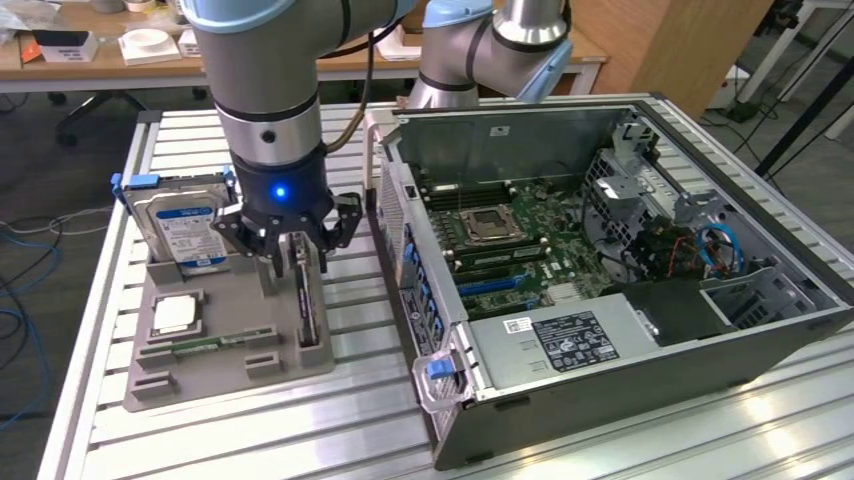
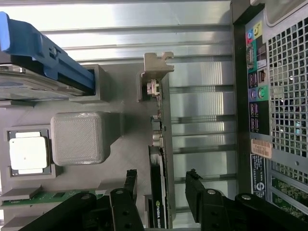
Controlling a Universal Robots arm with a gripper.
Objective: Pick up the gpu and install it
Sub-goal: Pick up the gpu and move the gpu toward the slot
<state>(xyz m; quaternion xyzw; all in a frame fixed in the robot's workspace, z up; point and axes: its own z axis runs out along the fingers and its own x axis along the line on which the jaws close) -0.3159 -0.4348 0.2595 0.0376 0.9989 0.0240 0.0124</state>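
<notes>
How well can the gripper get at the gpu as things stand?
Probably yes: the open gripper hangs right over the gpu, one jaw on each side of its upright edge, with nothing between them.

Hard drive [image 1: 187,225], processor [image 1: 176,315] and memory stick [image 1: 194,348] in grey holder [image 1: 247,300] on slatted table [image 1: 374,400].

I'm working in a robotics lab or electronics workshop: a Universal Robots arm [image 1: 267,110] over a slatted aluminium counter [image 1: 200,420], an opened computer tower [image 1: 601,410], a grey printed parts fixture [image 1: 227,385], cluttered wooden desks [image 1: 120,72] behind, and loose cables [image 1: 20,240] on the floor.
</notes>
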